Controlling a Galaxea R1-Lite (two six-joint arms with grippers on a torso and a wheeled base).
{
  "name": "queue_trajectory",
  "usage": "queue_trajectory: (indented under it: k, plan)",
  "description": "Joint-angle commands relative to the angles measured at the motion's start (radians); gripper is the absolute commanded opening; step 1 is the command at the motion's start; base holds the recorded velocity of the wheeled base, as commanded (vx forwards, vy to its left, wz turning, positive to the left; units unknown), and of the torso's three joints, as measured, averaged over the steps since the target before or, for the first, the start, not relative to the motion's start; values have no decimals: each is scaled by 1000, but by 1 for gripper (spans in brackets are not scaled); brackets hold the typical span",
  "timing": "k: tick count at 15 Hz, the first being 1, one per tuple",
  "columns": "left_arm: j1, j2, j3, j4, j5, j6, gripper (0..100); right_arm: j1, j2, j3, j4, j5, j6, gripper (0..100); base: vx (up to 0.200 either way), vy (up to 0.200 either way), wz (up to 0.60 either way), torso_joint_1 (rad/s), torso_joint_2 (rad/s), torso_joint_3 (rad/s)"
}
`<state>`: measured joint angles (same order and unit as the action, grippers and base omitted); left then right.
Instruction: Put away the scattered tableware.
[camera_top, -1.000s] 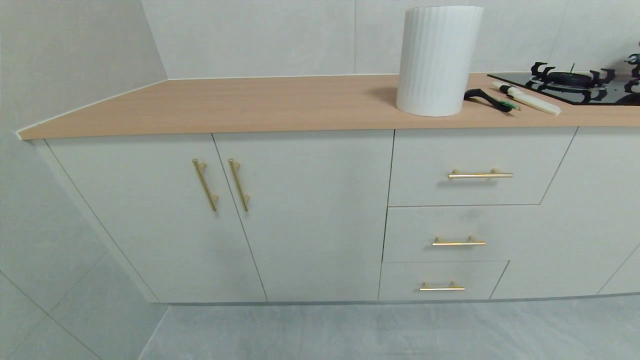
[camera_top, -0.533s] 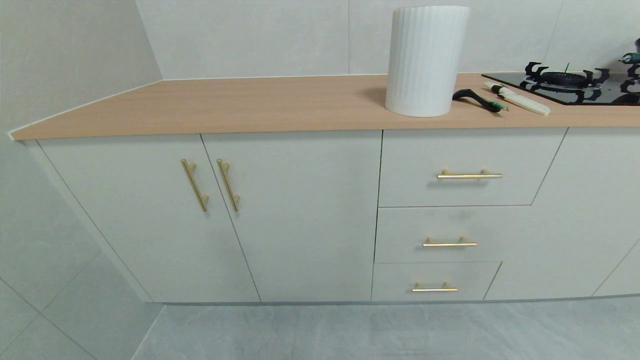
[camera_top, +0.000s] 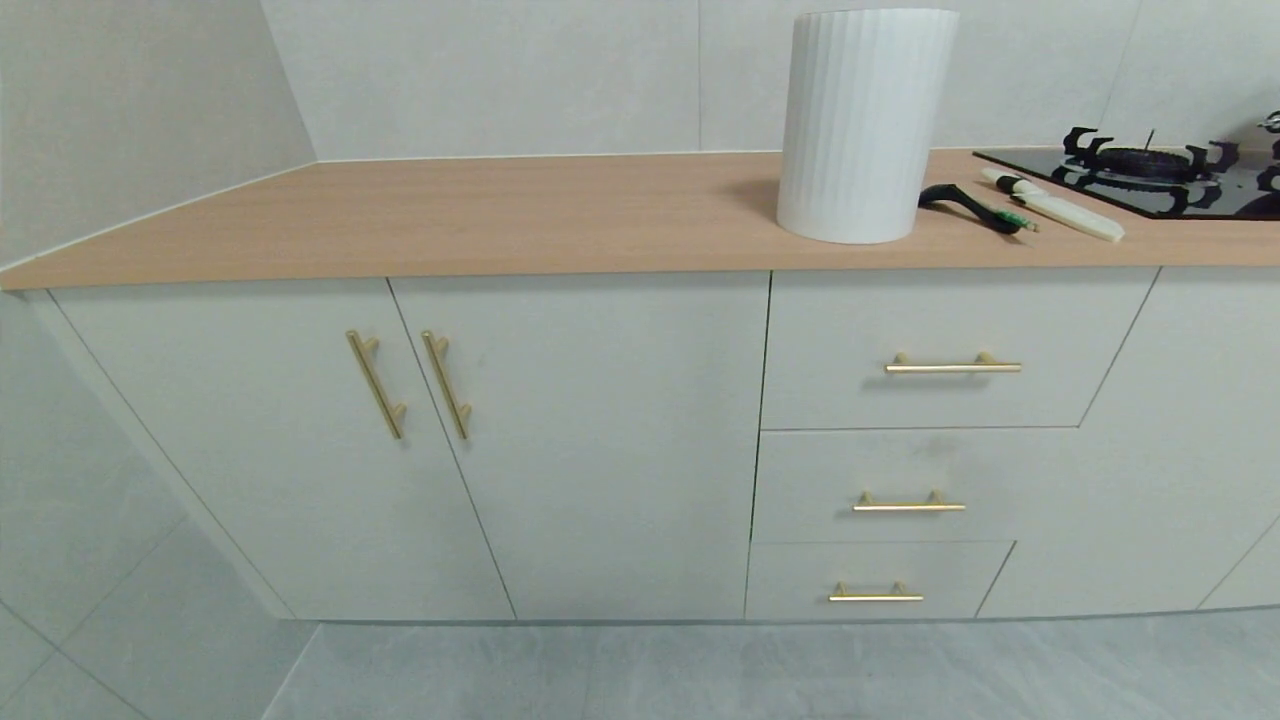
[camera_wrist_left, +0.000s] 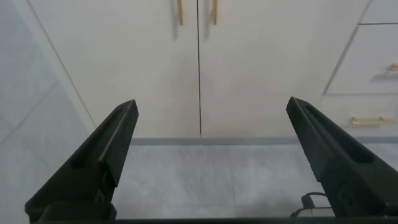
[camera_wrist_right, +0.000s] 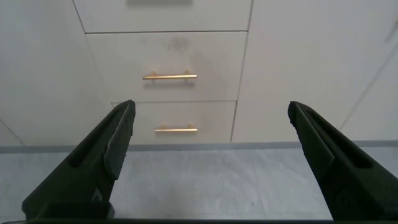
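Wood-grain countertop (camera_top: 500, 215) carries the job: a black-handled utensil (camera_top: 972, 203) and a pale utensil (camera_top: 1062, 208) lie side by side between the tall white ribbed container (camera_top: 860, 130) and the hob (camera_top: 1140, 170). I can't tell whether the black one's end touches the container.

Both my arms sit low, facing the cabinet fronts. Left gripper (camera_wrist_left: 211, 104) has its fingers spread wide with nothing held. Right gripper (camera_wrist_right: 210, 106) is the same, in front of the lower drawers (camera_wrist_right: 168, 56).

Risks, as I judge them:
- Raising the arms could snag the brass handles (camera_top: 952, 367) or the counter lip.
- A careless reach could tip the container.
- The same reach could sweep a utensil off the front edge.
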<state>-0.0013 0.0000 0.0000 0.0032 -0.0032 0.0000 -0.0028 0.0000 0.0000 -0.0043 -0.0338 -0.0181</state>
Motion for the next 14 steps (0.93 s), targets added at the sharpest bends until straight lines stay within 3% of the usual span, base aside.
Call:
queue_trajectory:
  k: [1, 4, 14]
  plan:
    - [0, 0, 0, 0, 0, 0, 100, 0, 2, 0, 0, 0, 0, 100, 200, 0, 0, -2, 2, 2]
    - [0, 0, 0, 0, 0, 0, 100, 0, 2, 0, 0, 0, 0, 100, 200, 0, 0, 1, -1, 2]
    - [0, 0, 0, 0, 0, 0, 100, 0, 0, 0, 0, -1, -2, 100, 0, 0, 0, 0, 0, 0]
